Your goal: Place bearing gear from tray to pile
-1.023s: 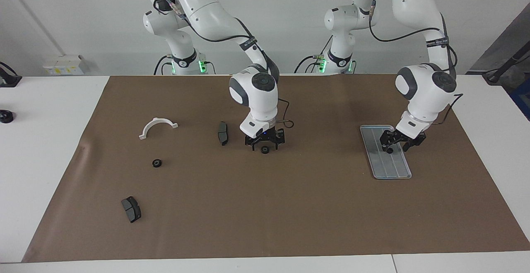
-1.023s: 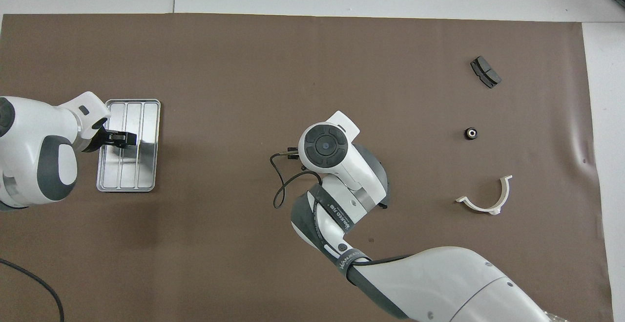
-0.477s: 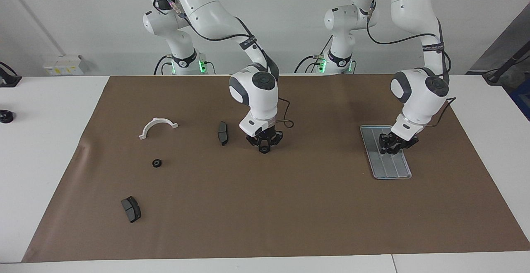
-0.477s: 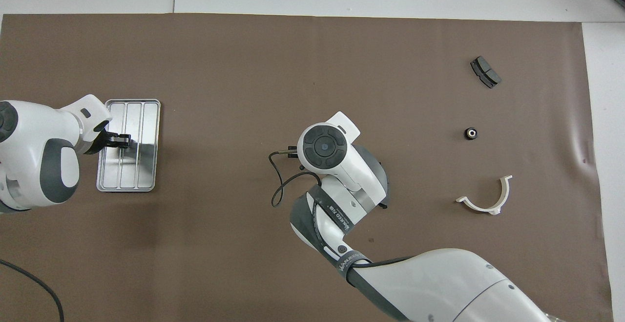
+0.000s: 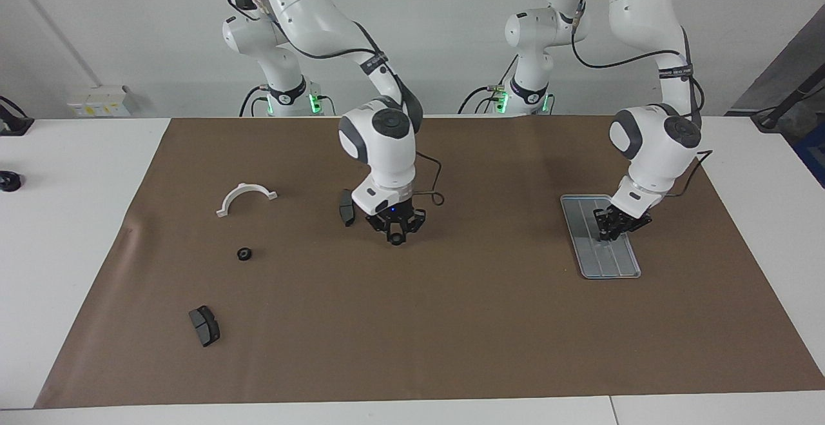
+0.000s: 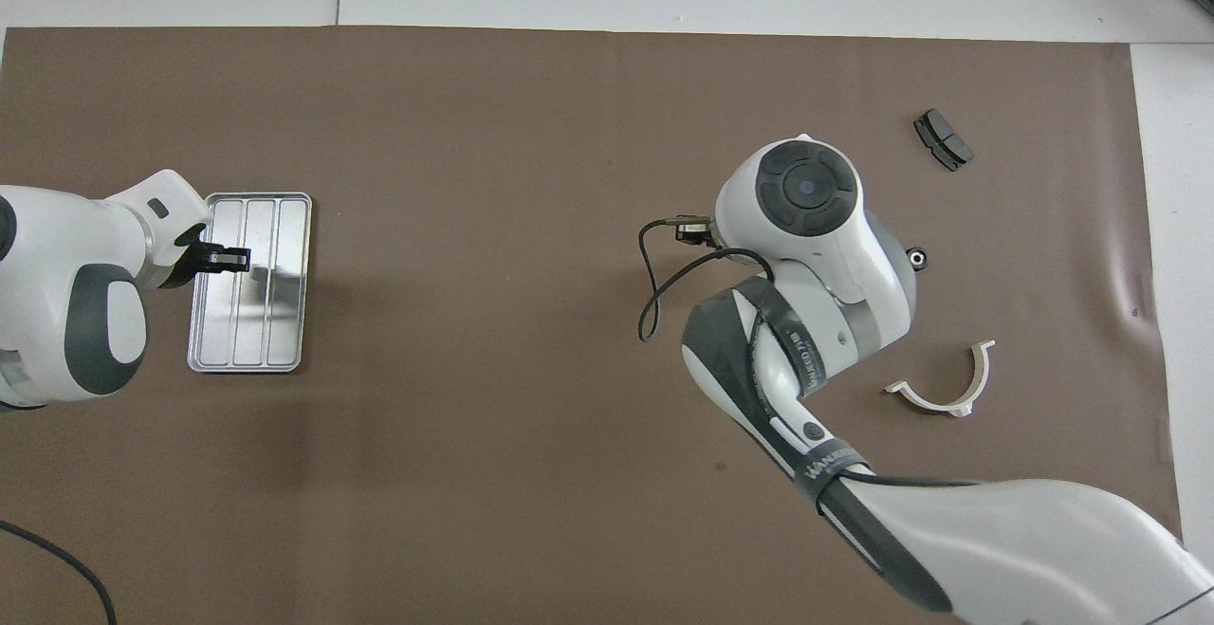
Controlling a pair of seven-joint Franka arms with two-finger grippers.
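My right gripper is shut on a small black bearing gear and holds it just above the brown paper, beside a dark brake pad. In the overhead view its own wrist hides it. The pile is one black gear on bare paper toward the right arm's end; it also shows in the overhead view at the edge of the right arm. My left gripper is low over the silver tray, its fingers closed on a small dark gear that barely shows.
A white half-ring lies nearer to the robots than the pile gear. A second brake pad lies farther out. The brown paper mat covers most of the white table.
My right gripper closed on the gear on the paper, lifted it and carried it toward the right arm's end. My left gripper closed over the tray and shifted slightly.
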